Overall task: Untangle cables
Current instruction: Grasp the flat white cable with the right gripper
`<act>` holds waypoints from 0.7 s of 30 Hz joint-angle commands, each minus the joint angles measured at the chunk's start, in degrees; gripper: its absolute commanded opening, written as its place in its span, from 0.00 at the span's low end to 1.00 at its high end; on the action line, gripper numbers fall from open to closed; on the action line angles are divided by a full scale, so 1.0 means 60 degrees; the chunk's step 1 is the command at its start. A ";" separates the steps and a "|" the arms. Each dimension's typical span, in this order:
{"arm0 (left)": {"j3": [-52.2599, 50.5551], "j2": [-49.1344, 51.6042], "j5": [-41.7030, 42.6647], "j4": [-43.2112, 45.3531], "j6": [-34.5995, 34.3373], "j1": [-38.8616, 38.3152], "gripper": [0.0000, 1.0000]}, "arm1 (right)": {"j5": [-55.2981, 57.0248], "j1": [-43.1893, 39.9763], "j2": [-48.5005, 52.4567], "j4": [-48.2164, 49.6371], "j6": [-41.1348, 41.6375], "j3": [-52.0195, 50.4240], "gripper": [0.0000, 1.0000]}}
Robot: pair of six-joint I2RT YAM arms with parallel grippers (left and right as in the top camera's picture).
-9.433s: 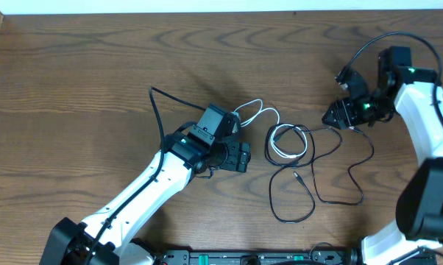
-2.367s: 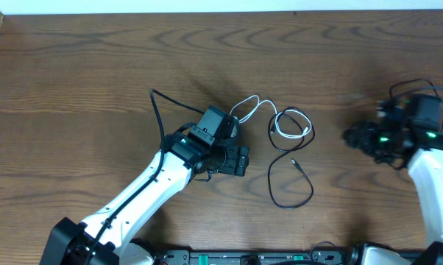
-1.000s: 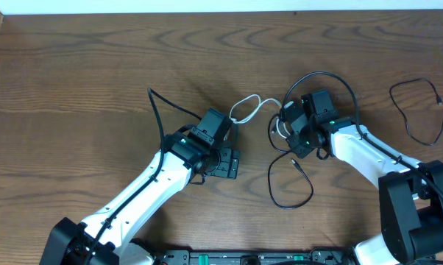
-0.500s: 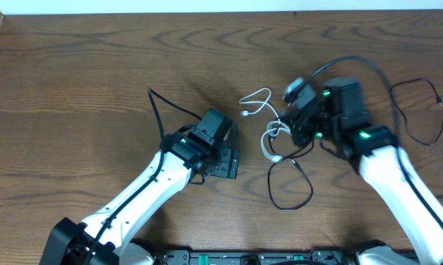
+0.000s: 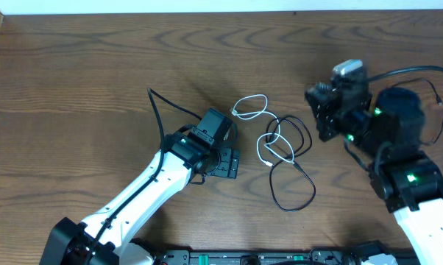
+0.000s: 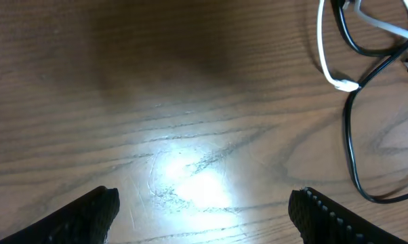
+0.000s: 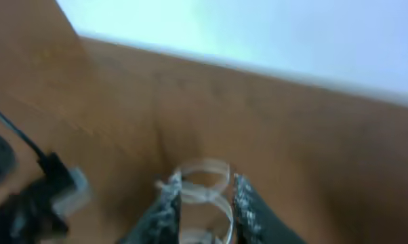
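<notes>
Your left pincer [image 6: 216, 214] stands released, its two black fingertips wide apart at the lower corners of the wrist view, above the bare brown wooden counter [image 5: 89, 66]. The thin white cable [image 6: 344, 85] and the thin black looped cable [image 6: 347, 139] lie crossed over each other on the counter at the middle of the overhead frame, just right of that pincer and clear of it. Your right pincer [image 7: 204, 203] is open only a little. Another thin black cord [image 5: 436, 96] peeks out near the right edge, partly hidden by the right arm.
</notes>
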 commanded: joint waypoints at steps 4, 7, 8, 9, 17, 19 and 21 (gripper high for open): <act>-0.0022 -0.0051 -0.0087 0.0011 -0.0098 0.0058 0.85 | -0.0892 0.0011 0.1410 -0.1942 -0.1067 0.0029 0.30; -0.0022 -0.0055 -0.0091 0.0011 -0.0131 0.0058 0.85 | -0.1005 0.0186 0.2262 -0.2510 -0.1392 0.0029 0.33; -0.0022 -0.0055 -0.0087 0.0011 -0.0131 0.0058 0.85 | -0.1005 0.0280 0.2543 -0.2663 -0.1570 0.0029 0.35; -0.0022 -0.0055 -0.0087 0.0011 -0.0131 0.0058 0.85 | -0.1005 0.0390 0.2805 -0.2805 -0.1730 0.0029 0.37; -0.0022 -0.0055 -0.0055 0.0007 -0.0131 0.0058 0.85 | -0.0229 0.1457 0.4768 -0.3209 -0.2299 0.0029 0.47; -0.0022 -0.0055 -0.0055 0.0007 -0.0131 0.0058 0.85 | 0.0076 0.1628 0.5169 -0.3180 -0.2302 0.0029 0.48; -0.0022 -0.0055 -0.0055 0.0007 -0.0131 0.0058 0.85 | 0.0353 0.1781 0.5581 -0.3089 -0.2302 0.0029 0.48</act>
